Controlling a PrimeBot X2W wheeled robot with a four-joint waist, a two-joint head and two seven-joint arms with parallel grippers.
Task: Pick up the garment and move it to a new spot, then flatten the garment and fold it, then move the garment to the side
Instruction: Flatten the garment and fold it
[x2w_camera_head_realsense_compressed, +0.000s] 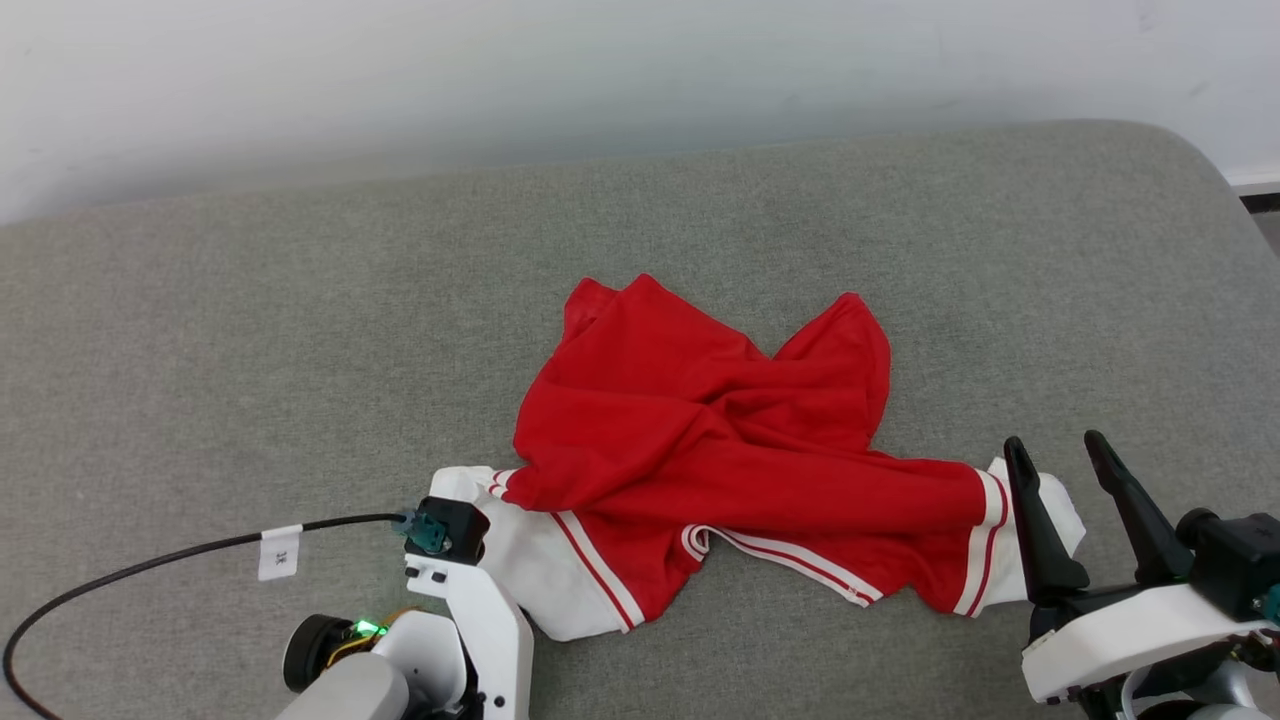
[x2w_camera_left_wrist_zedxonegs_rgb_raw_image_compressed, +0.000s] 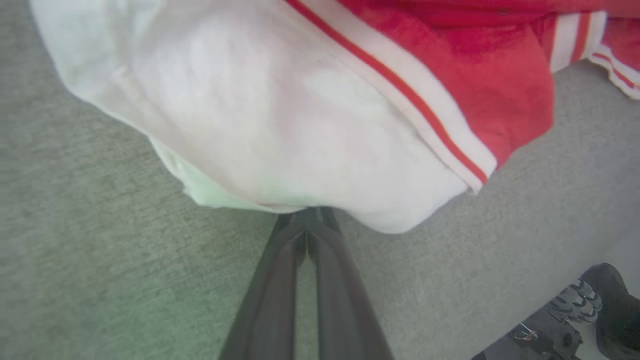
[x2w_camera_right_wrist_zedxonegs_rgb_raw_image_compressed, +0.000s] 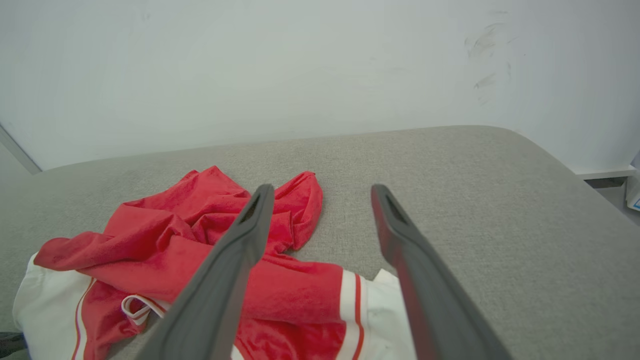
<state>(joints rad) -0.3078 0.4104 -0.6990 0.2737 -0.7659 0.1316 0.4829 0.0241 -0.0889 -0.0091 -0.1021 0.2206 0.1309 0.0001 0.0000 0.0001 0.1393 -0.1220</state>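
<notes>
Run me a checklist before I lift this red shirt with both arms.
1. Left gripper shut on the garment's white sleeve edge: ok.
2. Depth of that bite: cannot tell, tips hidden under cloth.
3. Right gripper gripping the other sleeve: not ok, jaws open, nothing held.
4. Nothing lying on the garment: ok, it sits crumpled on the grey cushion.
5. Black cable apart from the cloth: ok.
</notes>
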